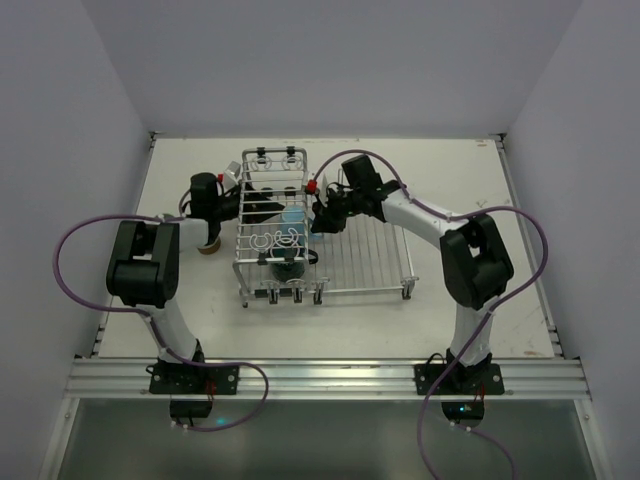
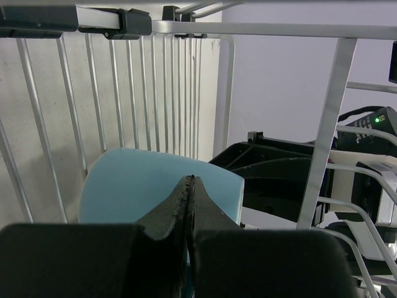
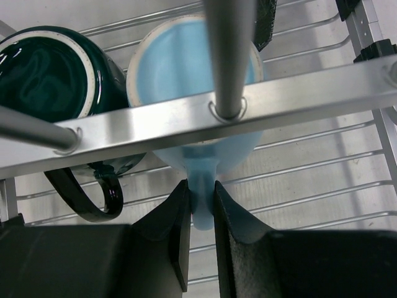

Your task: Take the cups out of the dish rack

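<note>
The right gripper point(image 3: 200, 194) is clamped on the handle of the light-blue mug point(image 3: 177, 68), which sits in the dish rack point(image 3: 322, 87) behind a crossing rail, just beside the dark teal mug point(image 3: 43, 71). The left gripper point(image 2: 188, 186), jaws pressed together empty, sits among the rack's wires near that mug.

— That light-blue mug point(image 3: 180, 74), any pattern?
— None, plain. The teal mug point(image 3: 49, 74) is glossy and dark with a pale rim.
— The rack point(image 3: 310, 87)?
— Silver wire. Jaws are black, the cables point(image 1: 57, 260) purple, the table point(image 1: 450, 180) off-white.
</note>
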Robot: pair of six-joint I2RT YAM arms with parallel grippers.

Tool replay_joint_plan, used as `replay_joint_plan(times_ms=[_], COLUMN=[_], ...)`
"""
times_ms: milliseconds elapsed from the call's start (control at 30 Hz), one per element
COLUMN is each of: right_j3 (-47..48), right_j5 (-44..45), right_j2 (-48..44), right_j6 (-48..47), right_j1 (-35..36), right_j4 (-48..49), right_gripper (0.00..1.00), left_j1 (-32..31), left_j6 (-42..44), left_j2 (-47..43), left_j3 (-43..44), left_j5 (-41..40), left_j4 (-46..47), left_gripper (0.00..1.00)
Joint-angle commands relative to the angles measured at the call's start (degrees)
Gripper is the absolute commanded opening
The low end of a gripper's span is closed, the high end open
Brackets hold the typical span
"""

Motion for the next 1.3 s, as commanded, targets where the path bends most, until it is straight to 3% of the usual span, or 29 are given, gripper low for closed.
replay_joint_plan(times_ms=[0,600,800,1267], right_j3=[2.64,-2.98,-7.72,-15.72], right_j5=[-1.98,3.20,3.73,8.47], right_j2=[0.86,-5.82,-9.95,-15.49], right_j6=[-1.07,4.81,8.58,18.43], right_j1=[0.05,-0.04,-0.13,-2.24], right_j4=[-1.60,1.47,7.18,19.92], right_gripper=[0.00,0.00,0.00,0.00], left_j1=[-0.49,-0.14,0.74,1.79], left_j6=[-0.74,-0.83,0.22,1.28], left_j2=[0.48,0.65,-0.40,-0.75], left_j3=[1.36,3.03,3.99,2.33], left_j5=[2.12,1.68,1.42,1.77], left_j4=[2.10,1.13,-0.45,-0.89], left_gripper=[0.00,0.00,0.11,0.11])
